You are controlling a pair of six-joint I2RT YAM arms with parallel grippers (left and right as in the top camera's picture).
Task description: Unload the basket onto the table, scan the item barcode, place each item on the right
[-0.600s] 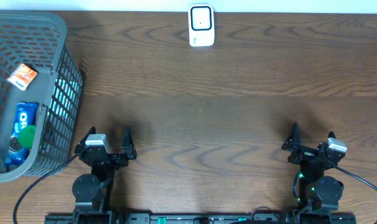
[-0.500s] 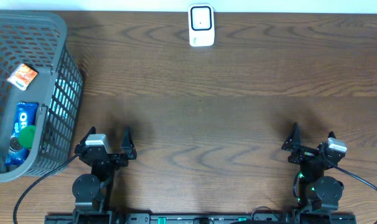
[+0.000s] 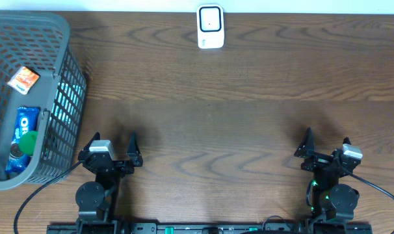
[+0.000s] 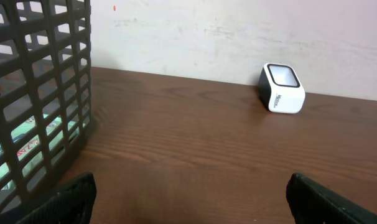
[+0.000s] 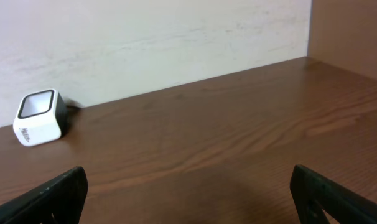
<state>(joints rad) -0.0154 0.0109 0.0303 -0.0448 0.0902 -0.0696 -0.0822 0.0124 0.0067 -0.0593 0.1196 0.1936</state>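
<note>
A white barcode scanner (image 3: 210, 26) stands at the far edge of a dark wooden worktop (image 3: 236, 117), its window facing up, with a pale wall (image 4: 238, 31) just behind it. Both arms sit folded low over their bases on the opposite, near side from the scanner, well apart from it. The left gripper (image 3: 112, 140) lies to the scanner's left and the right gripper (image 3: 326, 138) to its right. Each points level across the worktop toward the scanner's side. Both grippers have their fingers spread wide, with nothing between them. A grey mesh basket (image 3: 57, 97) stands far to the scanner's left, nearer the arms and just beside the left gripper. Inside it lie a blue Oreo pack (image 3: 23, 127), an orange packet (image 3: 23, 78) and a round green item (image 3: 29, 143).
</note>
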